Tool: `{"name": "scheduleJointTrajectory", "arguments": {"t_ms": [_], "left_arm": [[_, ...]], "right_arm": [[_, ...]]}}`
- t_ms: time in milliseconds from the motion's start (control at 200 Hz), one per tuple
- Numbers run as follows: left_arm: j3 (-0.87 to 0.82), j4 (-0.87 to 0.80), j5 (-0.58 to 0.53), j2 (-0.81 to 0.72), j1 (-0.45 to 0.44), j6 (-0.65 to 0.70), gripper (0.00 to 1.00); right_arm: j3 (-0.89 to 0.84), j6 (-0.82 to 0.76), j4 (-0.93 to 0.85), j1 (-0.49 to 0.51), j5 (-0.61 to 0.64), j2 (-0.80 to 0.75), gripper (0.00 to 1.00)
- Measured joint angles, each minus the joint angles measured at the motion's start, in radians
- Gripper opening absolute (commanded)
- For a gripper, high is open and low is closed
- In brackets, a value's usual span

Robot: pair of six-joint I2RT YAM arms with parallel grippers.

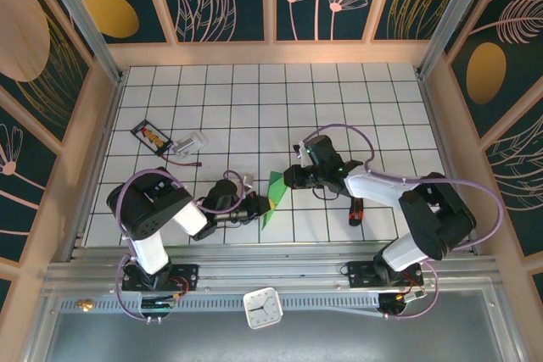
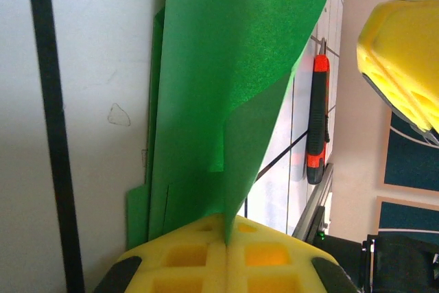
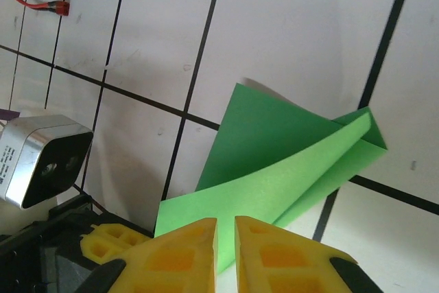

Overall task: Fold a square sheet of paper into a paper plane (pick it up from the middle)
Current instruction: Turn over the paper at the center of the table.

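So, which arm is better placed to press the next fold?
Right, probably. The left jaws are shut on the paper, anchoring it; the right jaws, a sliver apart, face its loose flap.

There's the bright-green paper sheet, just left of centre in the overhead view, low on the white grid. It's folded into a narrow, creased shape. Up close, the top layer curls up and over in a loose arc while the lower layers lie flat.

paper sheet: matt, fine-grain | left gripper: yel. plastic, matt | table: smooth, semi-gloss
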Motion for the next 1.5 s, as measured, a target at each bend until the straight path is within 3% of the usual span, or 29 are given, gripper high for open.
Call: {"name": "scheduleJointTrajectory", "arguments": {"t_ms": [450, 1501], "left_arm": [[-0.008, 0.022, 0.006, 0.011, 0.006, -0.026, 0.0], [-0.018, 0.056, 0.008, 0.025, 0.006, -0.063, 0.0]], "right_arm": [[0.037, 0.0, 0.039, 0.038, -0.043, 0.101, 0.12], [0.041, -0.009, 0.061, 0.039, -0.041, 0.181, 0.11]]}}
